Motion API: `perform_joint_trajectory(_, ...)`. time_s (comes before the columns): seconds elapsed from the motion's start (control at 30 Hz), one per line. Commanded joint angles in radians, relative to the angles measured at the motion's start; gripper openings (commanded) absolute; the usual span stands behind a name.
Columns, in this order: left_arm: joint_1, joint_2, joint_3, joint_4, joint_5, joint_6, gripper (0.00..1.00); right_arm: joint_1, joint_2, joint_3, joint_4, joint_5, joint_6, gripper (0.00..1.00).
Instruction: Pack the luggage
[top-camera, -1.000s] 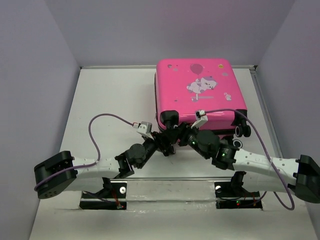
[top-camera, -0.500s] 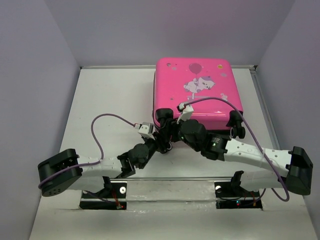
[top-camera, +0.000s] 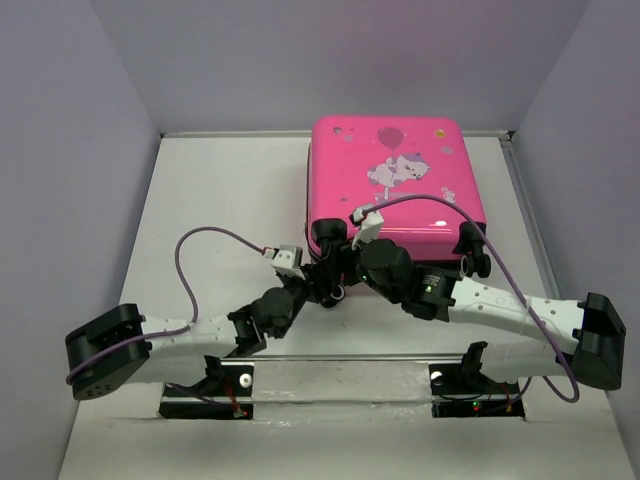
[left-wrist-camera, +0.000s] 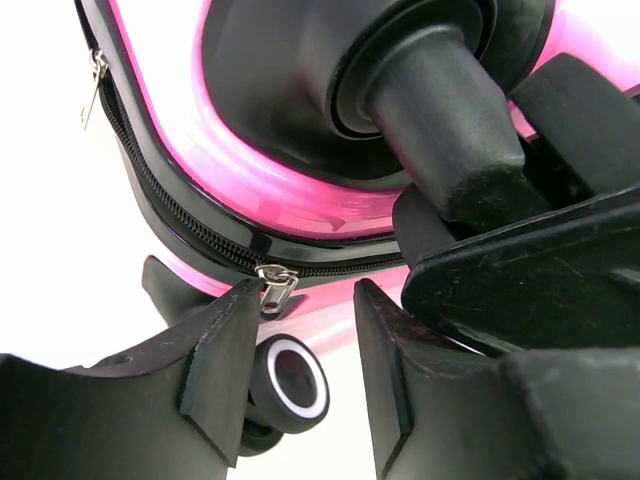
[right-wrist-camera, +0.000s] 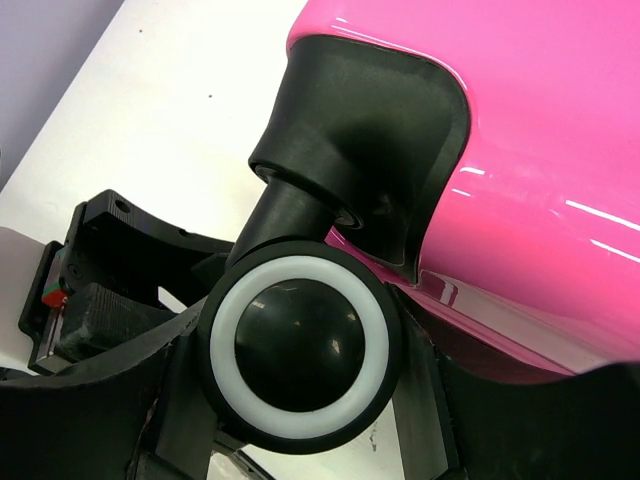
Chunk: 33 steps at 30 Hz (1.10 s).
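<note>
The hot-pink luggage (top-camera: 395, 185) lies flat and zipped shut at the back of the table, sticker side up. Both grippers meet at its near-left corner. My right gripper (top-camera: 343, 262) is shut on a black caster wheel with a white ring (right-wrist-camera: 295, 345), with one finger on each side. My left gripper (top-camera: 322, 285) is open just below that corner. In the left wrist view the metal zipper pull (left-wrist-camera: 275, 287) hangs by my left fingertip (left-wrist-camera: 235, 310), and a second wheel (left-wrist-camera: 290, 380) shows between the jaws. The luggage's inside is hidden.
The luggage's other pair of wheels (top-camera: 476, 263) sticks out at its near-right corner. White side walls (top-camera: 120, 200) close in the table. Purple cables (top-camera: 200, 250) loop over both arms, and the arm bases (top-camera: 220, 385) sit at the near edge.
My right arm has swung left and forward, keeping its gripper on the near-left wheel. The luggage's near edge shifted slightly. My left gripper stayed at the corner, its arm drifting a little.
</note>
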Motion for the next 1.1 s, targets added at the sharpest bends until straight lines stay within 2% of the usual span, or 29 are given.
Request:
perform_joint_trajectory(0.0,0.003,0.023,0.065,0.035,-0.069,0.082,0.50,0.010,-0.044,0.095,0.153,-0.019,-0.006,0.07)
perform_joint_trajectory(0.2,0.014,0.029,0.047,-0.012,-0.103,0.072,0.45,0.010,-0.056,0.082,0.158,-0.016,-0.007,0.07)
perform_joint_trajectory(0.4,0.022,0.066,0.056,0.019,-0.081,0.092,0.51,0.010,-0.056,0.076,0.172,-0.038,-0.003,0.07)
perform_joint_trajectory(0.63,0.042,0.119,0.109,0.062,-0.049,0.113,0.50,0.010,-0.045,0.059,0.215,-0.099,-0.006,0.07)
perform_joint_trajectory(0.77,0.051,0.112,0.112,0.068,-0.061,0.107,0.40,0.010,-0.048,0.035,0.238,-0.116,-0.001,0.07)
perform_joint_trajectory(0.8,0.052,0.106,0.112,0.068,-0.064,0.106,0.35,0.010,-0.048,0.029,0.245,-0.118,0.000,0.07)
perform_joint_trajectory(0.9,0.051,0.083,0.114,0.076,-0.075,0.105,0.31,0.010,-0.047,0.007,0.251,-0.130,0.010,0.07)
perform_joint_trajectory(1.0,0.051,0.064,0.122,0.080,-0.092,0.116,0.10,0.010,-0.050,-0.016,0.268,-0.130,0.019,0.07)
perform_joint_trajectory(1.07,0.051,0.052,0.128,0.070,-0.103,0.127,0.06,0.010,-0.059,-0.031,0.273,-0.128,0.025,0.07)
